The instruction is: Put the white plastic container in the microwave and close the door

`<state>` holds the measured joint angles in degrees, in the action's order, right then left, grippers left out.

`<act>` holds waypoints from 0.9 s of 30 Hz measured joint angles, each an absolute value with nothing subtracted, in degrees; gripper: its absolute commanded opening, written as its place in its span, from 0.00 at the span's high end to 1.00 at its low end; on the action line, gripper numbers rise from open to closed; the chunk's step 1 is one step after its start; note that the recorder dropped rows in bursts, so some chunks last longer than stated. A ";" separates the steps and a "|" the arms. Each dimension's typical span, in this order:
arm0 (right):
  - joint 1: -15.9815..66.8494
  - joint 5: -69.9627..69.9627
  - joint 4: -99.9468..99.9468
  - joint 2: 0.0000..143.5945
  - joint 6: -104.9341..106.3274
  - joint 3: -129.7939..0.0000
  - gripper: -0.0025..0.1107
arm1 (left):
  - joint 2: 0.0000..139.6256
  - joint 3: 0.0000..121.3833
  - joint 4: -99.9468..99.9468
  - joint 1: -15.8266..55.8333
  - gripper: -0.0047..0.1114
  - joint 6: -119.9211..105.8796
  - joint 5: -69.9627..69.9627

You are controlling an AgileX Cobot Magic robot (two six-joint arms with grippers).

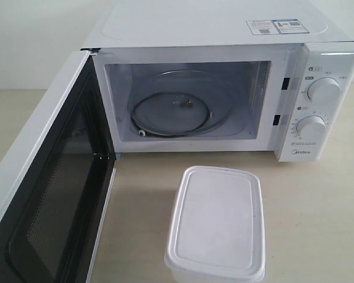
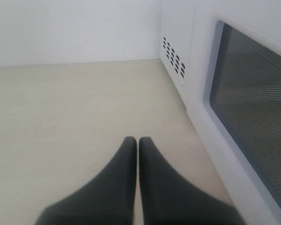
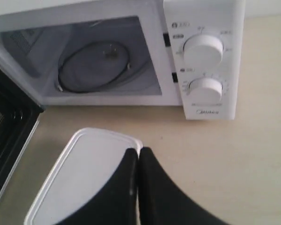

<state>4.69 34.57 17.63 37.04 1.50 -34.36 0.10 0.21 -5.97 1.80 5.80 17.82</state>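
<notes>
The white plastic container stands lidded on the table in front of the microwave. The door is swung wide open to the left, its black mesh inner face showing. Inside the cavity only the glass turntable is visible. Neither gripper appears in the exterior view. In the right wrist view my right gripper is shut and empty, hovering over the right edge of the container. My left gripper is shut, empty, over bare table beside the door's outer window.
Two round knobs sit on the microwave's right panel. Vent holes mark the microwave's side wall past the door. A pale wall stands behind the beige tabletop.
</notes>
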 measured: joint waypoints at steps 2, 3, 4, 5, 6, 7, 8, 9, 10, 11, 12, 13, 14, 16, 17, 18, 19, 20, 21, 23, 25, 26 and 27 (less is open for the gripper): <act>4.69 36.14 20.23 39.03 2.96 -34.36 0.98 | 0.10 0.21 -5.97 1.80 0.93 5.80 17.82; 4.69 37.44 22.05 40.36 4.45 -34.36 0.98 | 0.10 0.21 -5.97 1.80 0.93 5.80 17.82; 4.69 39.06 24.44 41.93 6.91 -34.36 0.98 | 0.10 0.21 -5.97 1.80 0.93 5.80 17.82; 4.69 40.49 26.75 43.38 10.31 -34.51 0.98 | 0.10 0.21 -5.97 1.80 0.93 5.80 17.82; 4.69 42.61 30.30 45.49 14.34 -34.50 0.98 | 0.10 0.21 -5.97 1.80 0.93 5.80 17.82; 4.69 44.87 34.29 47.85 18.58 -34.50 0.98 | 0.10 0.21 -5.97 1.80 0.93 5.80 17.82; 4.69 47.15 38.65 50.37 22.74 -34.50 0.98 | 0.10 0.21 -5.97 1.80 0.93 5.80 17.82; 4.69 49.48 42.39 53.02 26.10 -34.50 0.98 | 0.10 0.21 -5.97 1.80 0.93 5.80 17.82; 4.69 51.86 47.40 55.71 30.65 -34.50 0.98 | 0.10 0.21 -5.97 1.80 0.93 5.80 17.82; 4.69 54.71 52.93 58.32 35.78 -34.50 0.98 | 0.10 0.21 -5.97 1.80 0.93 5.80 17.82; 4.69 57.28 58.71 60.21 40.14 -34.50 0.98 | 0.10 0.21 -5.97 1.80 0.93 5.80 17.82; 4.69 61.24 64.64 62.37 45.63 -34.50 0.98 | 0.10 0.21 -5.97 1.80 0.93 5.80 17.82; 4.69 64.74 70.06 64.26 50.70 -34.50 0.98 | 0.10 0.21 -5.97 1.80 0.93 5.80 17.93; 4.69 68.06 77.50 66.88 57.50 -34.74 0.98 | 0.10 0.21 -5.97 1.80 0.93 5.80 17.93; 4.69 68.58 79.98 68.05 59.17 -34.87 0.98 | 0.10 0.21 -5.97 1.80 0.93 5.80 17.93; 4.69 68.45 81.16 69.06 59.88 -34.99 0.98 | 0.10 0.21 -5.97 1.80 0.93 5.80 17.93; 4.69 67.59 81.88 70.00 60.29 -34.99 0.98 | 0.10 0.21 -5.97 1.80 0.93 5.80 17.93; 4.56 66.23 81.99 70.88 60.57 -35.11 0.98 | 0.10 0.21 -5.97 1.80 0.93 5.80 17.93; 4.26 64.80 81.99 71.62 60.57 -35.11 0.98 | 0.10 0.21 -5.97 1.80 0.93 5.80 17.93; 2.09 62.79 81.85 73.51 60.33 -35.18 0.98 | 0.10 0.21 -5.97 1.80 0.93 5.80 17.93; -1.90 62.03 81.53 75.23 59.50 -35.18 0.98 | 0.10 0.21 -5.97 1.80 0.93 5.80 17.93; -3.69 62.03 81.20 75.82 59.37 -35.18 0.98 | 0.10 0.21 -5.97 1.80 0.93 5.80 17.93; -5.83 62.03 80.53 76.49 59.37 -35.18 0.98 | 0.10 0.21 -5.97 1.80 0.93 5.80 17.93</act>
<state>-5.83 62.03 80.53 76.49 59.37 -35.18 0.10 0.21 -5.97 1.80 5.80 17.93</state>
